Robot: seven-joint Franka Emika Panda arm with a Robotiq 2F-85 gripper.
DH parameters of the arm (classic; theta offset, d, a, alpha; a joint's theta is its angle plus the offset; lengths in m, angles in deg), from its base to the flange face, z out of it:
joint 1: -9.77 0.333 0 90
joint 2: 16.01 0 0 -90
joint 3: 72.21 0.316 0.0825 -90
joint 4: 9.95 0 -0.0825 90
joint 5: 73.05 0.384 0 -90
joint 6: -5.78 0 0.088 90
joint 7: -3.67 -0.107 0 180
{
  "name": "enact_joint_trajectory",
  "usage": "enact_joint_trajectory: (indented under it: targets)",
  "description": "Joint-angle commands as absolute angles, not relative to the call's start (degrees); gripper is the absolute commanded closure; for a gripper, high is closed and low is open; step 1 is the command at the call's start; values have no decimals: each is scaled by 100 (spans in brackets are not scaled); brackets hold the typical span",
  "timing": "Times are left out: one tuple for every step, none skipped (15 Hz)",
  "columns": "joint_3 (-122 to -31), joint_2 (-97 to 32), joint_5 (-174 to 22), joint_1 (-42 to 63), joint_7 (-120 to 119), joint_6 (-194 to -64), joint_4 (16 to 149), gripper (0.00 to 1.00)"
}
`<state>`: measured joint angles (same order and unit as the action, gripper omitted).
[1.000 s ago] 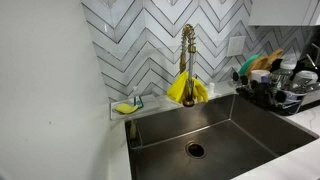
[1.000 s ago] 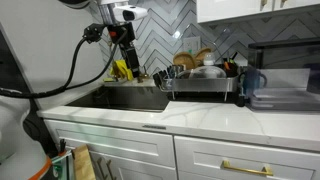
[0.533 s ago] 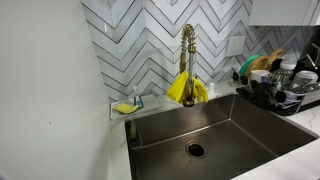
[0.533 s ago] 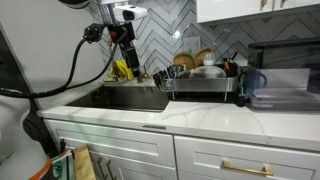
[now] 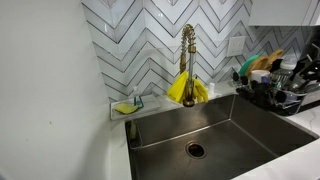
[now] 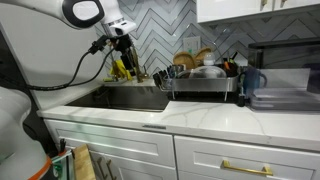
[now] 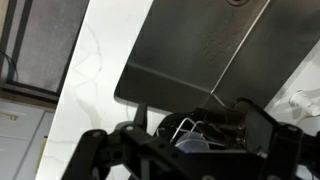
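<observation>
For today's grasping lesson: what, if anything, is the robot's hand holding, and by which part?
Nothing: the hand is open over the sink, with nothing between its fingers.

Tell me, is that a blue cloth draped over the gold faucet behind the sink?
Not quite. The cloth draped over the gold faucet behind the sink is yellow, not blue, as an exterior view shows.

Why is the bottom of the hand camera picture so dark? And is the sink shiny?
Wrist view: the gripper, jaws open, sits close to the lens, so it looks dark and blurry against the bright counter. In an exterior view the steel sink shows soft pale glare on its walls.
</observation>
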<state>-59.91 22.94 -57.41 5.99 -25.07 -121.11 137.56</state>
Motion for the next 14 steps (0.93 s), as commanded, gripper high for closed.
enact_joint_trajectory:
  targets:
    - [-5126,1817,-5627,518,-4125,-11834,13412,0]
    - [-4973,1628,-5701,580,-4628,-11782,13283,0]
    - [-4938,1413,-5676,717,-5052,-11761,13154,0]
    - [-4913,1247,-5604,823,-5362,-11828,13057,0]
    - [-5150,1625,-5888,950,-4971,-11998,13376,0]
    - [-5121,1475,-5885,1027,-5228,-11998,13274,0]
    - [-5119,1356,-5881,1068,-5351,-11997,13199,0]
    - [-5125,1272,-5878,1073,-5396,-11997,13145,0]
    - [-5136,1221,-5875,1074,-5400,-11997,13116,0]
    - [-5144,1194,-5874,1073,-5401,-11996,13101,0]
    - [-5147,1183,-5873,1073,-5401,-11996,13097,0]
    - [-5266,1056,-5476,1233,-5347,-12133,13084,0]
    - [-5321,980,-5292,1311,-5423,-12160,13049,0]
    - [-5406,888,-5062,1425,-5444,-12184,13007,0]
